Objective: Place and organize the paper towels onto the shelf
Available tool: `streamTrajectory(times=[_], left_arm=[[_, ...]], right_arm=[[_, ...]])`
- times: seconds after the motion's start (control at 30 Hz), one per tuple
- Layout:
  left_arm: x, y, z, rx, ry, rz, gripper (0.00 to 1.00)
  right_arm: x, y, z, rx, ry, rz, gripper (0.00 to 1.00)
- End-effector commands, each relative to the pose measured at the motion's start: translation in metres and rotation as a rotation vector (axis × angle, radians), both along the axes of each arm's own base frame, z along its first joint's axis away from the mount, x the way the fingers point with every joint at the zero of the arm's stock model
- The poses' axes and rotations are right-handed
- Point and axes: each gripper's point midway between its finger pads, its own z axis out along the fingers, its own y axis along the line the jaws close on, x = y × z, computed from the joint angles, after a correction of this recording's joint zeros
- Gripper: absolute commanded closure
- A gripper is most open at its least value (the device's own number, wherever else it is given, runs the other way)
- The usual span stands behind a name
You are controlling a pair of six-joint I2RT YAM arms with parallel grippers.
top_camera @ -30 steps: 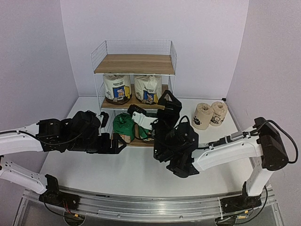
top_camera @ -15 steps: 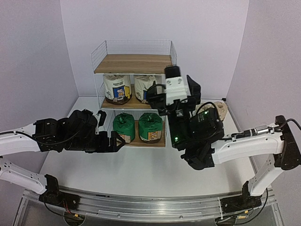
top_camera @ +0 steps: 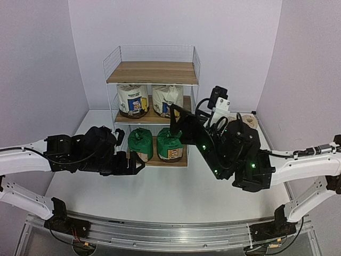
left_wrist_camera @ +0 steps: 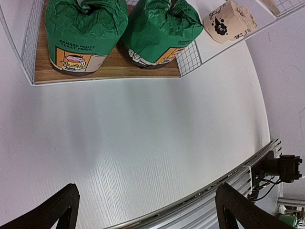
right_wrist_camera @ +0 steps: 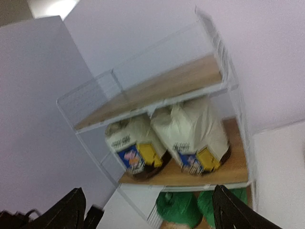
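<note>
The shelf (top_camera: 152, 72) stands at the back middle. Two white paper towels (top_camera: 132, 100) (top_camera: 167, 100) fill its middle tier and two green ones (top_camera: 140, 143) (top_camera: 170, 144) its bottom tier; the top board is bare. One tan roll (top_camera: 250, 121) shows behind my right arm. My left gripper (top_camera: 133, 162) is low over the table in front of the bottom tier, open and empty (left_wrist_camera: 150, 210). My right gripper (top_camera: 178, 120) is raised by the shelf's right side, open and empty (right_wrist_camera: 150, 210), facing the white rolls (right_wrist_camera: 195, 133).
The left wrist view shows the green rolls (left_wrist_camera: 81, 28) on the wooden board (left_wrist_camera: 109, 71), a tan roll (left_wrist_camera: 228, 21) lying on the table to the right, and the metal rail (left_wrist_camera: 228, 179) at the near edge. Walls close in on the left, back and right.
My right arm has pulled back from the bottom tier and swung up and to the right, with the second green roll left standing there. The left arm has barely moved.
</note>
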Motion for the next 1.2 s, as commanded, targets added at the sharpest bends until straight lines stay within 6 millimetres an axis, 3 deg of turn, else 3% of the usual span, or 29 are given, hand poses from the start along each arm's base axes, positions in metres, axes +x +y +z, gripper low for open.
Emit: streamTrajectory(times=[0.0, 0.1, 0.23, 0.33, 0.43, 0.57, 0.63, 0.7, 0.87, 1.03, 1.17], left_arm=[[-0.001, -0.009, 0.006, -0.021, 0.011, -0.023, 0.00], [-0.003, -0.005, 0.004, -0.017, 0.017, -0.020, 0.00], [-0.004, 0.002, 0.006, -0.027, 0.008, -0.005, 0.00], [-0.004, 0.007, 0.007, -0.031, -0.006, 0.005, 0.00], [-0.004, 0.010, 0.009, -0.035, -0.014, 0.006, 0.00], [-0.003, 0.011, 0.006, -0.033, -0.018, 0.008, 0.00], [-0.003, 0.010, 0.005, -0.030, -0.018, 0.007, 0.00], [-0.002, 0.009, 0.004, -0.027, -0.016, 0.008, 0.00], [-0.002, 0.008, 0.003, -0.039, -0.018, 0.013, 0.00], [-0.001, 0.011, 0.003, -0.037, -0.018, 0.031, 0.00], [0.002, 0.014, 0.007, -0.024, -0.026, 0.048, 0.00]], right_arm=[[-0.013, 0.019, -0.093, -0.017, 0.544, 0.339, 0.11], [-0.023, 0.018, -0.161, -0.081, 0.878, 0.418, 0.06], [-0.044, -0.004, -0.217, -0.309, 1.024, 0.416, 0.02], [-0.042, -0.044, -0.243, -0.489, 1.043, 0.340, 0.02], [-0.026, -0.086, -0.252, -0.665, 0.958, 0.244, 0.02], [0.011, -0.149, -0.269, -0.800, 0.905, 0.048, 0.02], [0.032, -0.169, -0.277, -0.831, 0.914, 0.004, 0.02], [0.053, -0.183, -0.278, -0.841, 0.905, -0.027, 0.03], [0.123, -0.214, -0.268, -0.668, 0.831, -0.055, 0.03], [0.192, -0.233, -0.262, -0.687, 0.737, -0.121, 0.03], [0.232, -0.240, -0.273, -0.645, 0.749, -0.089, 0.03]])
